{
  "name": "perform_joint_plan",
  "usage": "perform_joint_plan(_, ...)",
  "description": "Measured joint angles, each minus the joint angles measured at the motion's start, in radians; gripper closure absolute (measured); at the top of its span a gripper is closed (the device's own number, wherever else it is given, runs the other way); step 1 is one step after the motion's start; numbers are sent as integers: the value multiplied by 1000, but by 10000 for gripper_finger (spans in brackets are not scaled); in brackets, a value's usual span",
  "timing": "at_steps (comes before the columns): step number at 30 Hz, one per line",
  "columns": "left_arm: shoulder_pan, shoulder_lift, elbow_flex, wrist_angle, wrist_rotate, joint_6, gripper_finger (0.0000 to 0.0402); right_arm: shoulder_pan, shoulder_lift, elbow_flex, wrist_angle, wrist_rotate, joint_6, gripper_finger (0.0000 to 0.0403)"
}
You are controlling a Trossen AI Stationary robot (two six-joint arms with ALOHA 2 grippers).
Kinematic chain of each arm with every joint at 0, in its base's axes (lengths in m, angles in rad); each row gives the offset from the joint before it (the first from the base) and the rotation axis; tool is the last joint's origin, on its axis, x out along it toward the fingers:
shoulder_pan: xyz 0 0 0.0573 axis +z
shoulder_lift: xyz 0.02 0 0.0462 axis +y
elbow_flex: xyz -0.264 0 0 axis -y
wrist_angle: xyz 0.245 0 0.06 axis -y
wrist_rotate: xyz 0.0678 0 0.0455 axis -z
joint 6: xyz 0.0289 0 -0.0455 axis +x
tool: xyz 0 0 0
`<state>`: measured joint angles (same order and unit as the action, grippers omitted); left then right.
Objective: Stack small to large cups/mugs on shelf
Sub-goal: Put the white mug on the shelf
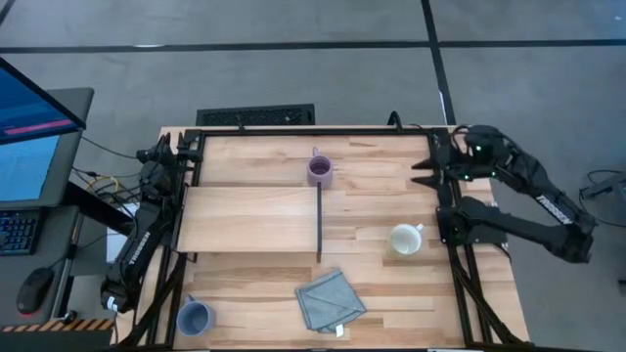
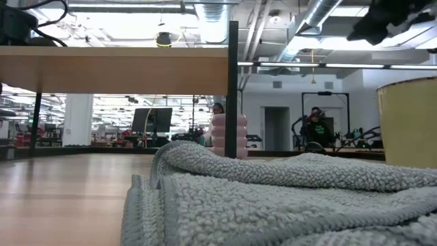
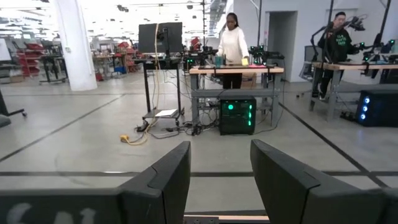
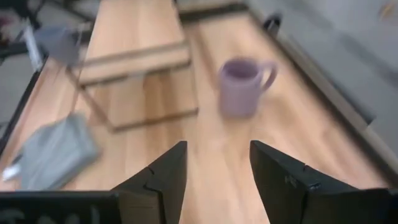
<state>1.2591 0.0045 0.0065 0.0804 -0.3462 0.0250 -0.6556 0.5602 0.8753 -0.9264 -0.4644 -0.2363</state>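
Note:
The shelf [image 1: 249, 217] is a light wood board raised above the tabletop, with an open dark frame under its right edge. The purple mug [image 1: 319, 169] stands on its base by the frame's far end. The white mug [image 1: 405, 239] stands to the right of the shelf. The blue-grey mug [image 1: 194, 317] stands at the near left corner. My right gripper [image 1: 430, 166] hangs open above the table's far right, pointing slantwise down toward the purple mug [image 4: 239, 84]. My left gripper [image 3: 221, 180] is open at the far left corner, pointing level out into the room.
A grey-blue cloth [image 1: 330, 299] lies folded on the tabletop near the front edge, below the shelf's right end. A dark metal frame [image 1: 460, 284] runs along the table's sides. People stand at benches in the room beyond the table's far edge.

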Motion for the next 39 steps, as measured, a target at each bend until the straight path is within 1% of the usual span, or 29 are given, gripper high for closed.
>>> perform_joint_plan(8,0,0,0,0,0,0,242,59,16,10,-175,-1,-83,207)
perform_joint_plan(14,0,0,0,0,0,0,242,80,16,10,-201,-1,37,207)
perform_joint_plan(16,0,0,0,0,0,0,242,80,15,10,-219,-1,35,207)
perform_joint_plan(19,0,0,0,0,0,-2,242,80,15,10,-289,18,-105,207)
perform_joint_plan(22,0,0,0,0,0,-32,242,80,15,10,-331,101,-261,207)
perform_joint_plan(24,0,0,0,0,0,-49,242,80,15,10,-338,156,-312,207)
perform_joint_plan(27,0,0,0,0,0,-71,242,80,15,10,-360,185,-319,207)
perform_joint_plan(31,0,0,0,0,0,-103,242,80,15,10,-400,185,-330,207)
perform_joint_plan(34,0,0,0,0,0,-125,242,80,15,10,-443,186,-417,207)
perform_joint_plan(36,0,0,0,0,0,-127,242,80,14,10,-468,186,-421,207)
perform_joint_plan(39,0,0,0,0,0,-127,242,80,14,10,-454,186,-418,207)
